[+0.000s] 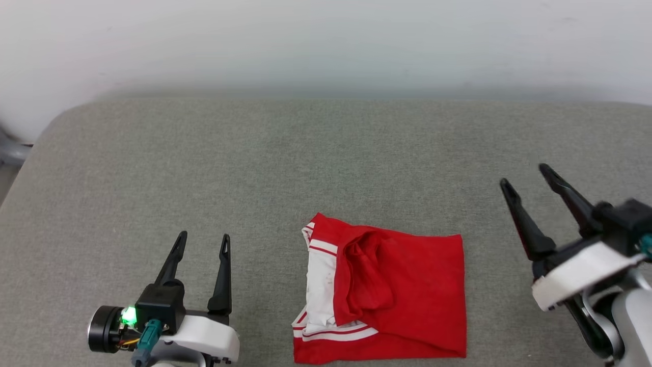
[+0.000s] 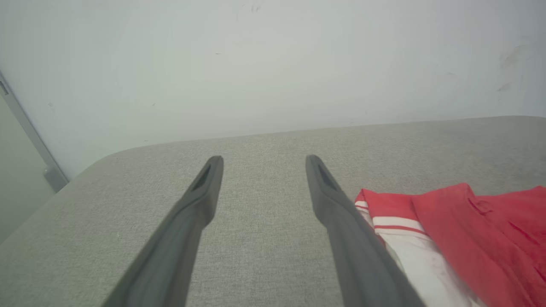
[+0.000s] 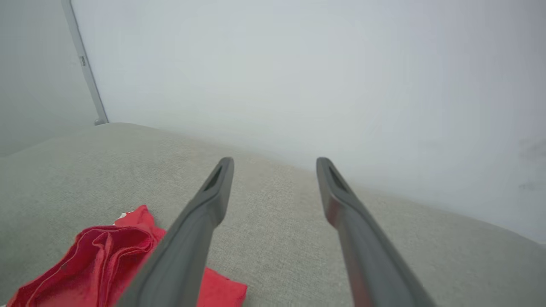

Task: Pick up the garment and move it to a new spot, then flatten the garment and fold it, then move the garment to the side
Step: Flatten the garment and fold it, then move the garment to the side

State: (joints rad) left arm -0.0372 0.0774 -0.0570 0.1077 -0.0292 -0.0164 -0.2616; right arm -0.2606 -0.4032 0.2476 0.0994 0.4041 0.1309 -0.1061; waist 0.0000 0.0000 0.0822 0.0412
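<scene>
The garment point(image 1: 392, 295), a red shirt with a white striped sleeve showing, lies folded into a rough rectangle on the grey cushion, near the front edge at the middle. My left gripper point(image 1: 202, 237) stands open to its left, fingers apart with nothing between them. To the right of the garment and raised, my right gripper point(image 1: 524, 176) is open and empty. The left wrist view shows the garment point(image 2: 452, 238) beside the right finger of the left gripper point(image 2: 263, 158). The right wrist view has the garment point(image 3: 102, 260) at lower left, behind the left finger of the right gripper point(image 3: 275, 161).
The grey fabric cushion point(image 1: 305, 168) spans the whole width, with a rounded corner at the far left. A pale wall point(image 1: 326, 46) rises behind it. A grey metal post point(image 3: 85, 68) stands at the wall's left.
</scene>
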